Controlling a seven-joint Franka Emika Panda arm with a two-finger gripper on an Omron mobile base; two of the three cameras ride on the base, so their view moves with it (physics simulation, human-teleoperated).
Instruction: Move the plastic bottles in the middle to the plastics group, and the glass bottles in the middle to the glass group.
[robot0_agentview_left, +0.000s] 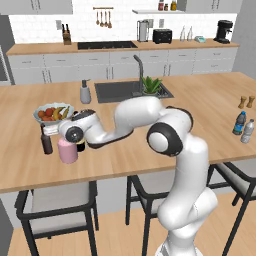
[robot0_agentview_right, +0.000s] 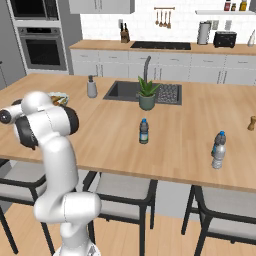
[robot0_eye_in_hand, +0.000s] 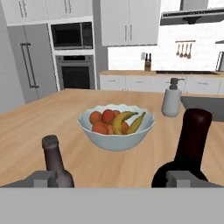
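Note:
The squat pale-pink glass bottle (robot0_agentview_left: 67, 150) stands on the island's left part, just below my gripper (robot0_agentview_left: 71, 136). Beside it are the slim dark-brown bottle (robot0_agentview_left: 46, 143) and the black wine bottle (robot0_eye_in_hand: 191, 146) of the glass group. In the hand view my gripper (robot0_eye_in_hand: 111, 179) is open, its fingertips (robot0_eye_in_hand: 43, 178) wide apart with nothing between them, and the brown bottle (robot0_eye_in_hand: 54, 162) is at the left. A blue-labelled plastic bottle (robot0_agentview_right: 144, 131) stands mid-island. At the far right, a clear plastic bottle (robot0_agentview_right: 218, 155) stands against the blue-tinted bottle (robot0_agentview_right: 220, 138).
A fruit bowl (robot0_eye_in_hand: 116, 131) sits just beyond the glass group, with a grey soap dispenser (robot0_eye_in_hand: 171, 99) further back. The sink (robot0_agentview_left: 117, 91) and a potted plant (robot0_agentview_right: 147, 95) are mid-island, brown shakers (robot0_agentview_left: 242, 102) at the far right. Stools stand under the front edge.

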